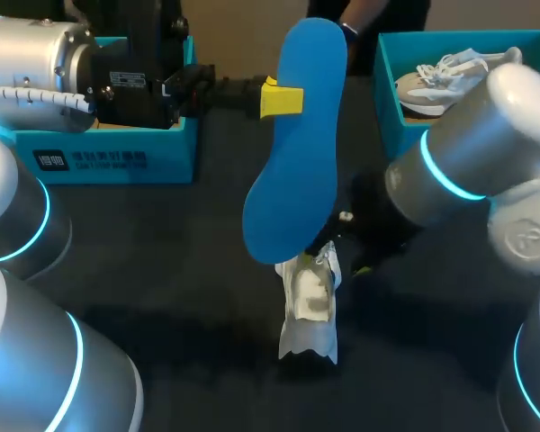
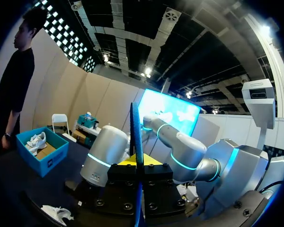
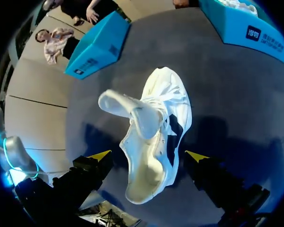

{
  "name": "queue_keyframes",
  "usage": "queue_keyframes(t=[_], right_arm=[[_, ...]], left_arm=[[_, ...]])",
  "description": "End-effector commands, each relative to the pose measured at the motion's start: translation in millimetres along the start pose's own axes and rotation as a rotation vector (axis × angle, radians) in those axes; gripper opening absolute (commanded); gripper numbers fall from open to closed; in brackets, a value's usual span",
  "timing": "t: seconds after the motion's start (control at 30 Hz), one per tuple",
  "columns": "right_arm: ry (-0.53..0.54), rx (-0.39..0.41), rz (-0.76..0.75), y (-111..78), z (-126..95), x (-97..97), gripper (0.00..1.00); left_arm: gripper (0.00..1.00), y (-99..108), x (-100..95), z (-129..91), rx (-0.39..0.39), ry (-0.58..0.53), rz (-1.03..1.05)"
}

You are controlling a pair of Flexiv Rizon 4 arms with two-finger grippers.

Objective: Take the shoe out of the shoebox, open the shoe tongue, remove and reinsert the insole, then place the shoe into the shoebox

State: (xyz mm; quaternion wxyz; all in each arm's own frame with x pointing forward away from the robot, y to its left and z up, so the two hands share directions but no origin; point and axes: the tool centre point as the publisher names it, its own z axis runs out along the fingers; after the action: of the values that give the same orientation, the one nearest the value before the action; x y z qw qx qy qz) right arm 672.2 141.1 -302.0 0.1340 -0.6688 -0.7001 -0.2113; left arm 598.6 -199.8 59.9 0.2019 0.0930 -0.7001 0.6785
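My left gripper (image 1: pixel 282 99) holds a blue insole (image 1: pixel 297 144) up in the air over the middle of the table, shut on its edge. In the left wrist view the insole (image 2: pixel 136 137) shows edge-on between the yellow tips. A white shoe (image 1: pixel 310 306) rests on the dark table below it, its tongue (image 3: pixel 118 101) pulled up and out. My right gripper (image 3: pixel 149 156) hovers just above the shoe (image 3: pixel 156 142), open, with one yellow tip on each side of the heel opening. In the head view the insole hides only a small part of that gripper.
A teal shoebox (image 1: pixel 117 153) stands at the back left behind my left arm. A second teal box (image 1: pixel 391 99) at the back right holds another white shoe (image 1: pixel 445 76). My right arm (image 1: pixel 468 153) reaches in from the right.
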Motion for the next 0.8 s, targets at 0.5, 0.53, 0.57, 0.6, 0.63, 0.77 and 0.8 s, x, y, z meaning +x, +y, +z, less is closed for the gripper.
queue_keyframes(t=[0.5,0.53,0.57,0.6,0.63,0.77,0.8], right_arm=[[0.217,0.017,-0.005,6.4,-57.9,-10.5,1.0],[0.217,0.017,-0.005,6.4,-57.9,-10.5,1.0],[0.217,0.017,-0.005,6.4,-57.9,-10.5,1.0],[0.217,0.017,-0.005,6.4,-57.9,-10.5,1.0],[0.264,0.028,0.017,8.4,-58.6,-9.5,1.0],[0.458,-0.019,0.047,21.9,-83.3,-5.1,1.0],[0.49,-0.02,0.053,24.0,-89.3,-3.3,1.0]], left_arm=[[0.0,0.0,-0.6,1.2,0.001,0.001,0.0],[0.0,0.0,-0.6,1.2,0.001,0.001,0.0],[0.0,0.0,-0.6,1.2,0.001,0.001,0.0],[0.0,0.0,-0.6,1.2,0.001,0.001,0.0],[0.0,0.0,-0.6,1.2,0.001,0.001,0.0],[0.0,0.0,-0.6,1.2,0.001,0.001,0.0],[0.0,0.0,-0.6,1.2,0.001,0.001,0.0]])
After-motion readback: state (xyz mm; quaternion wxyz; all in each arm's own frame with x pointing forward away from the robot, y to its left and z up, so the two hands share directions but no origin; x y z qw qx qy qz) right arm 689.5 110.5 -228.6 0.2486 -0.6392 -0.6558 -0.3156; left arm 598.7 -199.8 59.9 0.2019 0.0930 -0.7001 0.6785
